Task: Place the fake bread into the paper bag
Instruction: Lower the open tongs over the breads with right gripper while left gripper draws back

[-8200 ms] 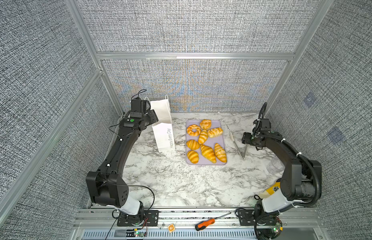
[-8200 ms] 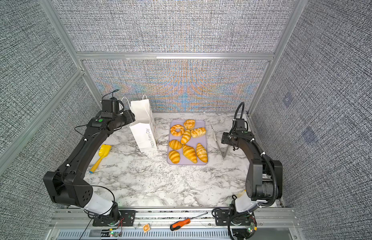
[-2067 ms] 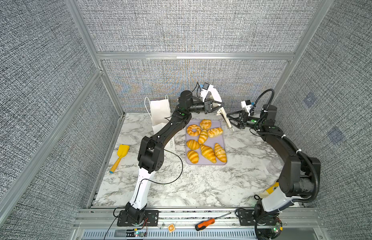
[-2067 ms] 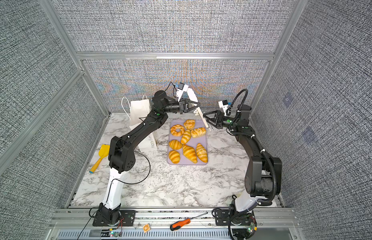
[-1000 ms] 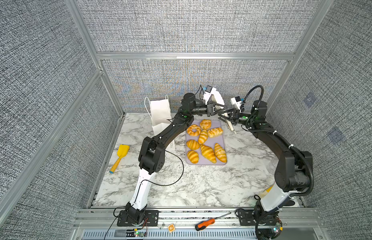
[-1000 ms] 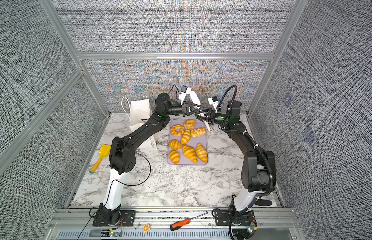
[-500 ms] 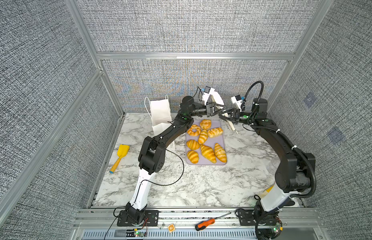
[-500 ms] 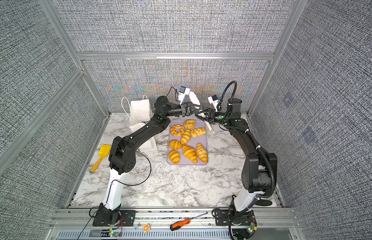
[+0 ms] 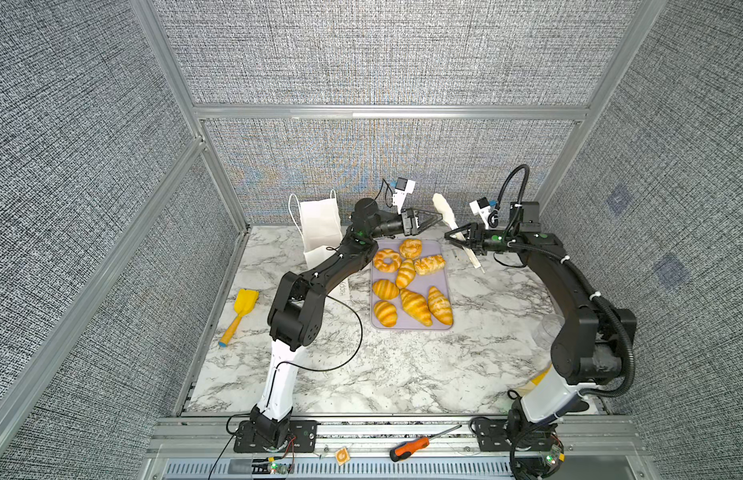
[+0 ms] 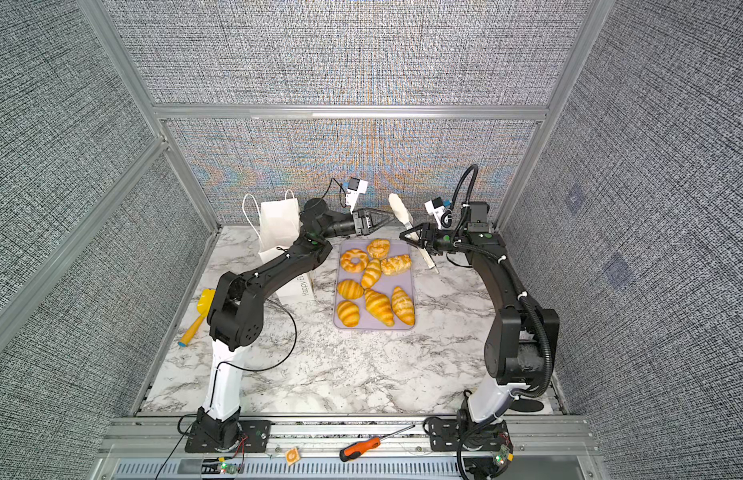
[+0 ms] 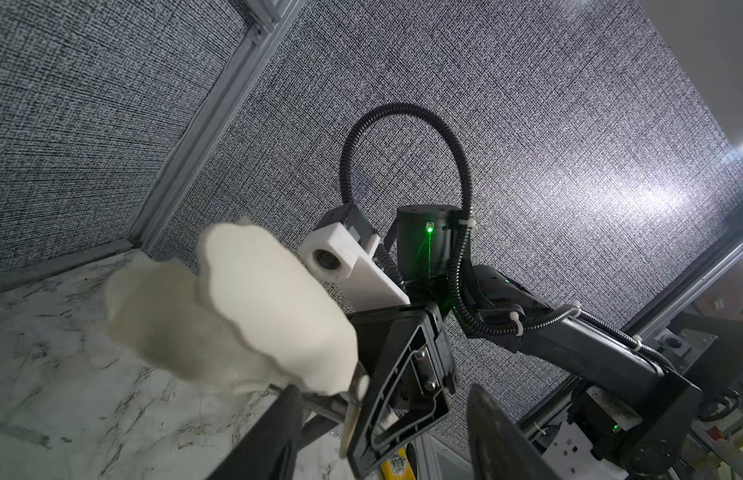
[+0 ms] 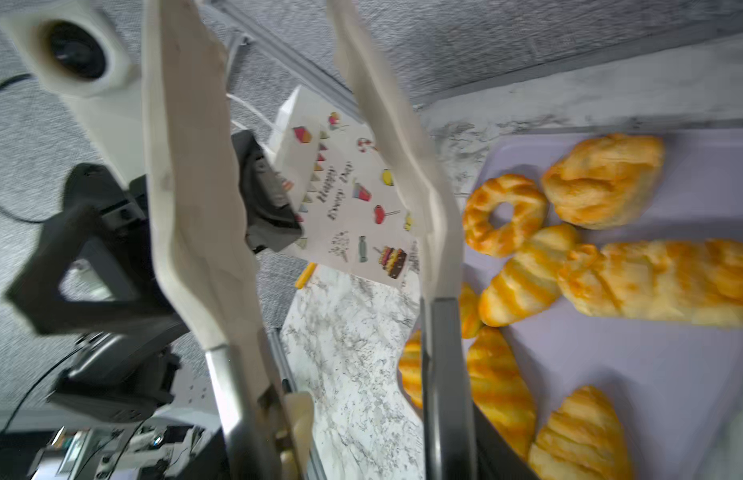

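The marble table [image 9: 403, 374] carries the white paper bag [image 9: 317, 226] upright at its back left. Right of it lies a lavender tray [image 9: 442, 247] with all eight pieces of fake bread [image 9: 415, 307] on it. Above the tray's far edge, the right end effector [image 9: 455, 239] clamps white-tipped tongs [image 9: 443, 209] by their shafts. The left end effector [image 9: 434, 218] is spread open just beside the tongs' head, holding nothing.

The fake bread [image 9: 415, 307] looks glossy, the paper bag [image 9: 319, 220] matt, the tray [image 9: 444, 277] smooth plastic.

Marble table [image 9: 403, 374], lilac tray [image 9: 443, 280], paper bag [image 9: 317, 224], shovel [image 9: 238, 316], maybe clear cup [image 9: 546, 330]
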`<action>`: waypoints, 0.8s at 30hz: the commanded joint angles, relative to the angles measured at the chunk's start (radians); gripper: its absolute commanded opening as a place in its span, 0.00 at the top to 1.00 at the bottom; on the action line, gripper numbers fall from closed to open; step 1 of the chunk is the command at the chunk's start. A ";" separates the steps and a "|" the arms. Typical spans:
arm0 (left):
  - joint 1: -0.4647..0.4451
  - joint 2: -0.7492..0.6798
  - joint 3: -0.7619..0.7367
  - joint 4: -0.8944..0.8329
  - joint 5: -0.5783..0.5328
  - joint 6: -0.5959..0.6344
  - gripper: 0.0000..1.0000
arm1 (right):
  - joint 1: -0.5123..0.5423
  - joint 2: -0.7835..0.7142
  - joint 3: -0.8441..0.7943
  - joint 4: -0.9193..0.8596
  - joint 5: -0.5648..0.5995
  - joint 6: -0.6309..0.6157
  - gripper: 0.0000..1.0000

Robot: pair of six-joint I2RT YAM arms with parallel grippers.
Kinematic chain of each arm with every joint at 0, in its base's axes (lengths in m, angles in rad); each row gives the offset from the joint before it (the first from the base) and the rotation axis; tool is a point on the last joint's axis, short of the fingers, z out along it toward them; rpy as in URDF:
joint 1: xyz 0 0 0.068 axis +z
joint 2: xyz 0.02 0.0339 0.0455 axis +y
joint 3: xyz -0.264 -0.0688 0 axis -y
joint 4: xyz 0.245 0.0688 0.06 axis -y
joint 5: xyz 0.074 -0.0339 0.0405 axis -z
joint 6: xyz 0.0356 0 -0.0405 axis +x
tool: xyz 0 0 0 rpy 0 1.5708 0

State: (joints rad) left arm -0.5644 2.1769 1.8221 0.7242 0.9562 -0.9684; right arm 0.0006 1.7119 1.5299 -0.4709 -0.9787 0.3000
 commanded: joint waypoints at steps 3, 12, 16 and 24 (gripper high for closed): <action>0.009 -0.046 -0.005 -0.218 -0.076 0.169 0.32 | -0.005 0.020 0.039 -0.286 0.273 -0.183 0.42; 0.013 -0.074 0.029 -0.535 -0.221 0.349 0.24 | -0.004 0.008 0.029 -0.411 0.458 -0.264 0.42; 0.015 -0.087 0.047 -0.670 -0.300 0.429 0.21 | 0.020 -0.002 0.019 -0.467 0.560 -0.297 0.42; 0.015 -0.124 0.063 -0.854 -0.420 0.559 0.11 | 0.122 -0.040 -0.032 -0.573 0.735 -0.308 0.42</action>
State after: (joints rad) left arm -0.5518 2.0727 1.8771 -0.0364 0.6003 -0.4938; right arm 0.0952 1.6875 1.5093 -0.9768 -0.3374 0.0074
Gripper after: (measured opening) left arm 0.887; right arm 0.581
